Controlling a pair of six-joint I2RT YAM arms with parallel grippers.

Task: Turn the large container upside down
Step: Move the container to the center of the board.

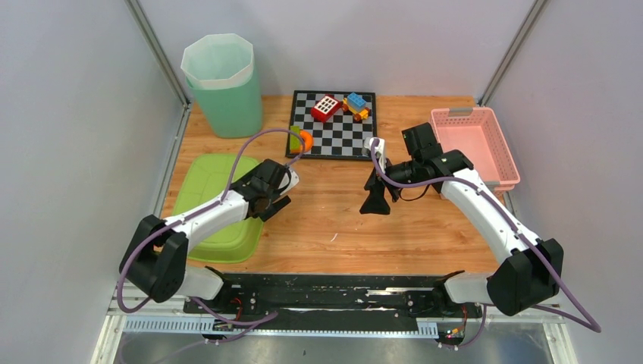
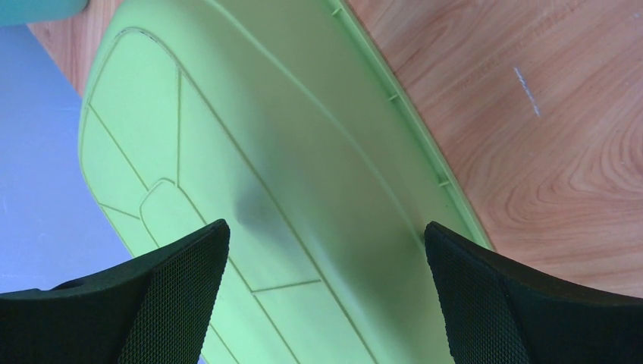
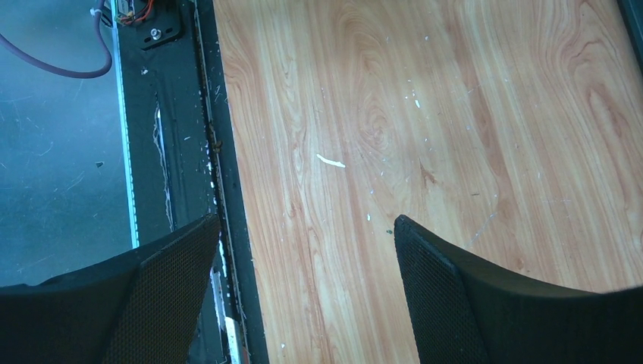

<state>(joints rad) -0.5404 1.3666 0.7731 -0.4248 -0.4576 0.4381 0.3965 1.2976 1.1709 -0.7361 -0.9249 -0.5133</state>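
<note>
Green container (image 1: 203, 176) lies bottom-up along the table's (image 1: 341, 227) left edge, long axis near-to-far, bare wood alongside; left gripper (image 1: 274, 206) and right gripper (image 1: 376, 205) gape wide, empty

The large lime-green rectangular plastic container (image 1: 202, 179) lies upside down at the left of the wooden table (image 1: 334, 224), rim down, ribbed base facing up.

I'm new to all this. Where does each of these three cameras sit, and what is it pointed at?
Top external: fixed above and behind the arms, looking down on the table; both arms show, with left gripper and right gripper.
Left wrist: on the left arm, facing down at the green container; its open fingers show.
Right wrist: on the right arm, facing the table and the black rail; its open fingers show.
Shared: top and left wrist both see the green container.
</note>
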